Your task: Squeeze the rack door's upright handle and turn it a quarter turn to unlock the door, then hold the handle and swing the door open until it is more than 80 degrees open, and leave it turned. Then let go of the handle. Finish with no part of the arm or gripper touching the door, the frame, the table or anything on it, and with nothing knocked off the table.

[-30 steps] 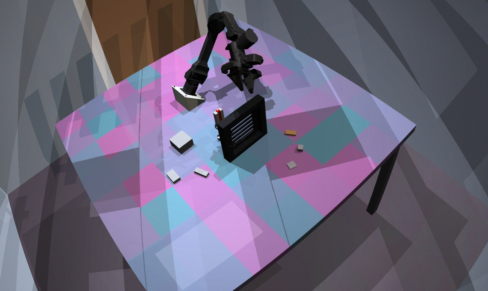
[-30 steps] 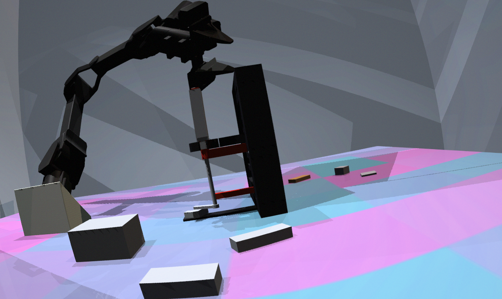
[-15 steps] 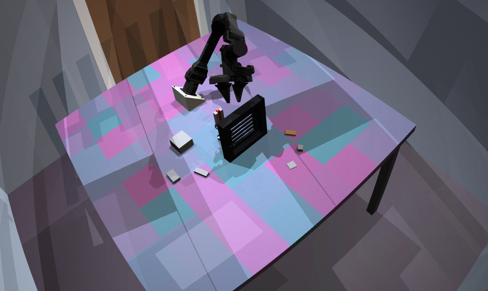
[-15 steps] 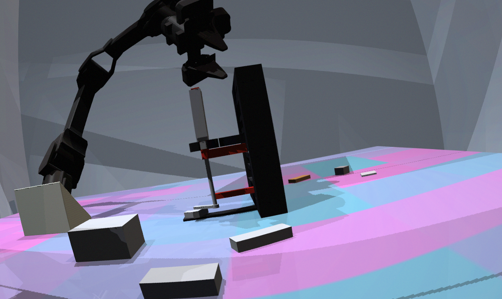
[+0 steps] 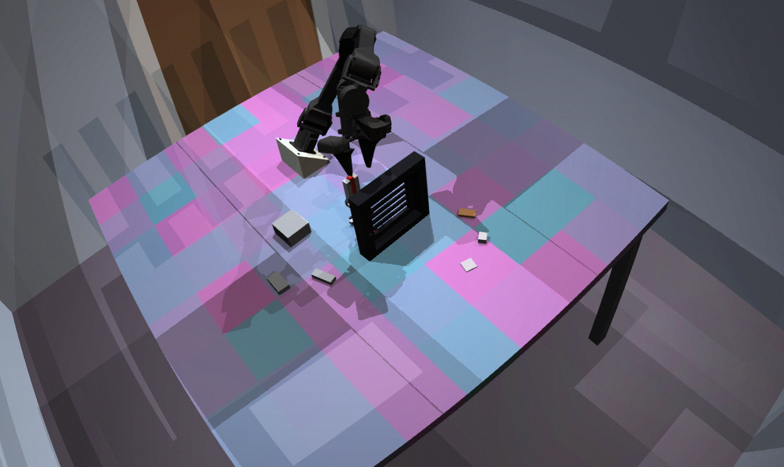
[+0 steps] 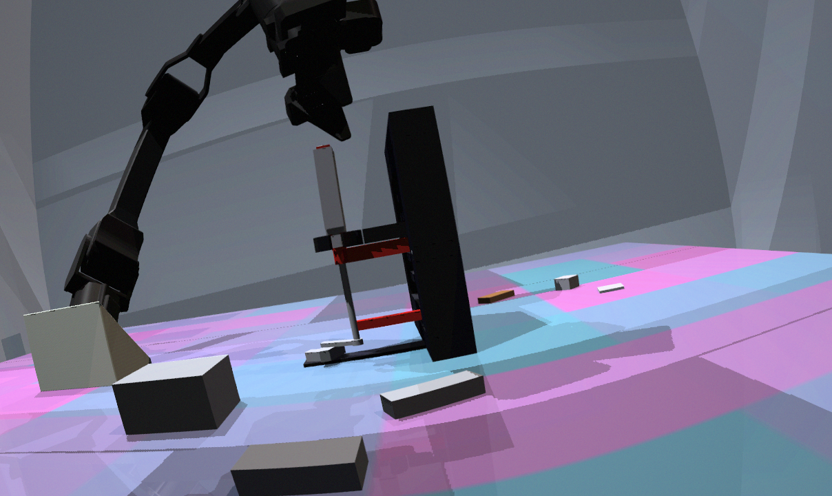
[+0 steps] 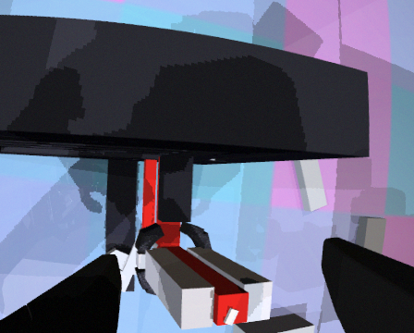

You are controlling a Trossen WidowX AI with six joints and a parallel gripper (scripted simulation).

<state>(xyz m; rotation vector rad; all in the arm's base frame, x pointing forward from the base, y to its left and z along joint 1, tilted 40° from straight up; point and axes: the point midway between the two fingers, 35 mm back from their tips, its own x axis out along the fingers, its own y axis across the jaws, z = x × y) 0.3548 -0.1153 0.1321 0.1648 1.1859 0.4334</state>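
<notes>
The upright handle has grey sides with a red strip between them. It stands on a thin rod, held out from the black frame on the arm's side. Red strips and black bars join it to the frame side. Thin light bars show inside the frame, with no open gap visible at the door. My gripper is open, points down and hangs just above the handle top. In the wrist view the handle lies low between the fingers, touching neither.
A large grey block lies near the arm's base mount. Two grey bars lie near the frame. Beyond it are an orange block, a small grey cube and a white tile.
</notes>
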